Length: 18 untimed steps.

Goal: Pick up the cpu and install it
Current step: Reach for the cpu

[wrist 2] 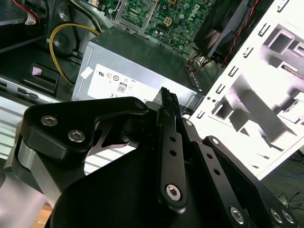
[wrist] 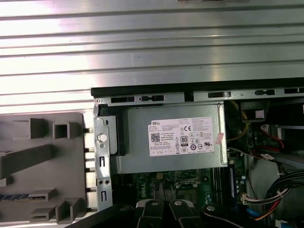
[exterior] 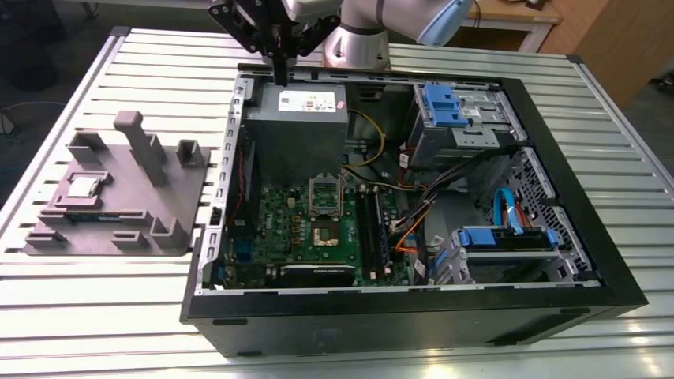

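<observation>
One cpu on fixture | jaws closed above power supply

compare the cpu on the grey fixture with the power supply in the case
The cpu is a small flat square; the power supply is a much larger box. The cpu lies on the grey fixture outside the case; the power supply sits inside it, near the gripper. Both look silver-grey.
</observation>
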Motion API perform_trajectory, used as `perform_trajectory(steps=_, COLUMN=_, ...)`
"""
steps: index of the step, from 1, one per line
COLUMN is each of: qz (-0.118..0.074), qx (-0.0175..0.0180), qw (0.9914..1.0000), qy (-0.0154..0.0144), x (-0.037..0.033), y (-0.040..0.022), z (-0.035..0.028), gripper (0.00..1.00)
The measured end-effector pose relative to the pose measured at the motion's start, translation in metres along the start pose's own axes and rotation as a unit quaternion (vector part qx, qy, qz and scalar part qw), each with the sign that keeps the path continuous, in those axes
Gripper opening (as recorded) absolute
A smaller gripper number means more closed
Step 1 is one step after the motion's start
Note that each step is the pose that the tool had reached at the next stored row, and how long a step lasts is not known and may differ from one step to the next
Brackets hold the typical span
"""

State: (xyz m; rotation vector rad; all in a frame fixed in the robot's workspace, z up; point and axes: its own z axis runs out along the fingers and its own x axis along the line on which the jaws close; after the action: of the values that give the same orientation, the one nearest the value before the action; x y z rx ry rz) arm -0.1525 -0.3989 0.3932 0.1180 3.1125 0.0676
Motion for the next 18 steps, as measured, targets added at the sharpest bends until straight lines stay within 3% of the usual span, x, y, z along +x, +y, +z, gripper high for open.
perform_trajectory(steps=18, qz=0.000, qx=0.0000, qw=1.00000, qy=0.0000, x=0.0041, y=-0.0003, z=-0.0001, gripper=0.10)
